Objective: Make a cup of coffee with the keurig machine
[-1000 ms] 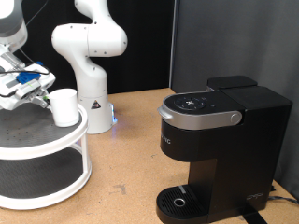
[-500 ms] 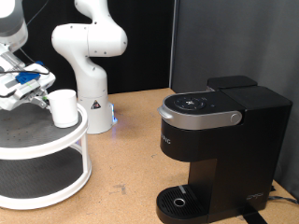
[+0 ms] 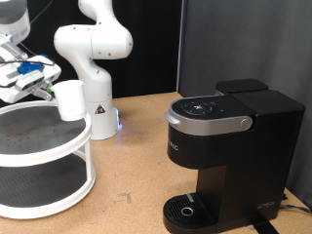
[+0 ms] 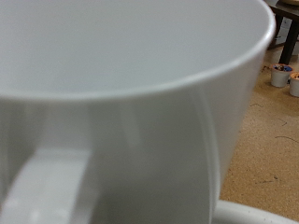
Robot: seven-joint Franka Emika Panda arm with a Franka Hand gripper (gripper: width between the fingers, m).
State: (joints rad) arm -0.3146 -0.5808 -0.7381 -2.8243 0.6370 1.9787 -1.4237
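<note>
My gripper [image 3: 46, 90] at the exterior view's upper left is shut on a small plain white cup [image 3: 69, 99] and holds it just above the top tier of a round grey two-tier stand [image 3: 49, 146]. In the wrist view the white cup [image 4: 140, 103] fills nearly the whole picture, with its handle at the lower left. The black keurig machine [image 3: 229, 156] stands at the exterior view's right, its grey-silver lid handle [image 3: 207, 121] down and its round drip tray [image 3: 187, 209] bare.
A second white robot arm [image 3: 93, 54] stands on the wooden table [image 3: 132, 171] behind the stand, with a blue light at its base. Small pods [image 4: 280, 77] lie on the table far off in the wrist view.
The gripper has lifted the white cup up off the stand's top tier and slightly toward the exterior view's right.
</note>
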